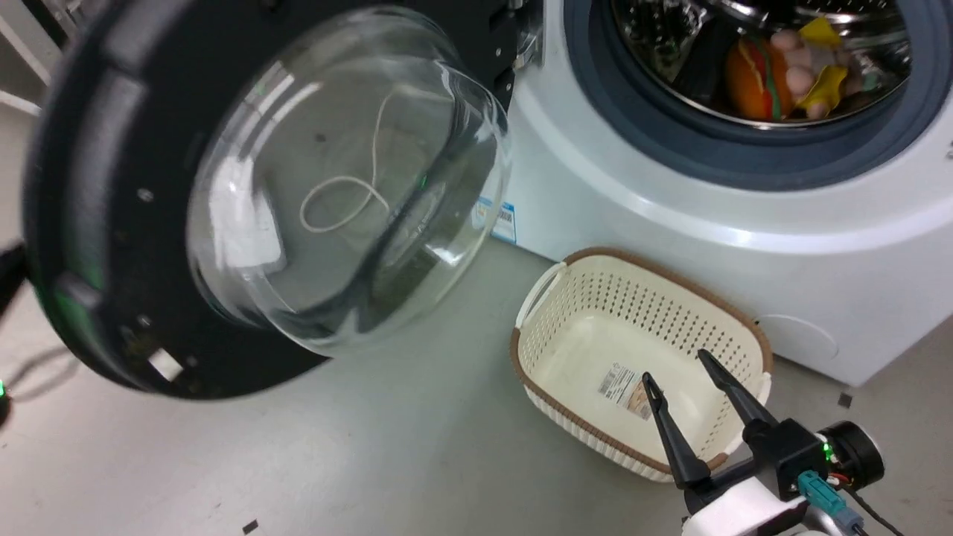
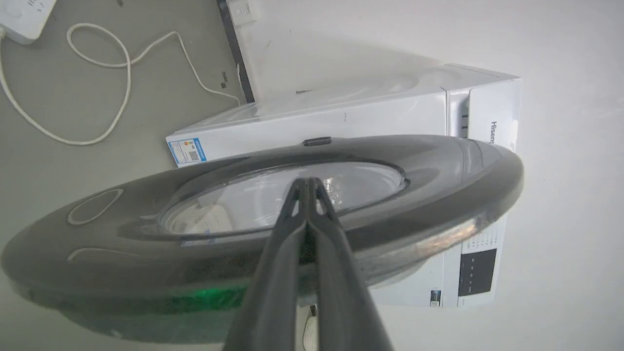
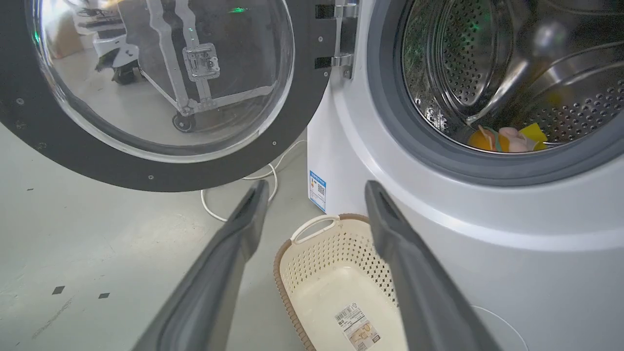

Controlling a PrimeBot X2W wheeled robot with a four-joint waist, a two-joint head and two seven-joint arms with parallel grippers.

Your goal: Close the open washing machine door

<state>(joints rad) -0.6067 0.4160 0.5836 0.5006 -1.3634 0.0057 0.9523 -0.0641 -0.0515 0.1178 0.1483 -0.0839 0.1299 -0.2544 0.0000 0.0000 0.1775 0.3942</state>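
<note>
Door [image 1: 82, 186] stood open left of washing machine [image 1: 595, 186], push step I judged. My left gripper [image 2: 307, 181] had fingers pressed together at its outer face, right gripper [image 1: 675, 365] spread; next needed steady shove shut

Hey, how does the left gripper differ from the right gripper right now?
The left gripper is shut, fingers pressed together; the right gripper is open, fingers spread apart. The left gripper points at the outer face of the washing machine door; the right gripper hangs above the cream basket. Both have long dark fingers and hold nothing.
</note>
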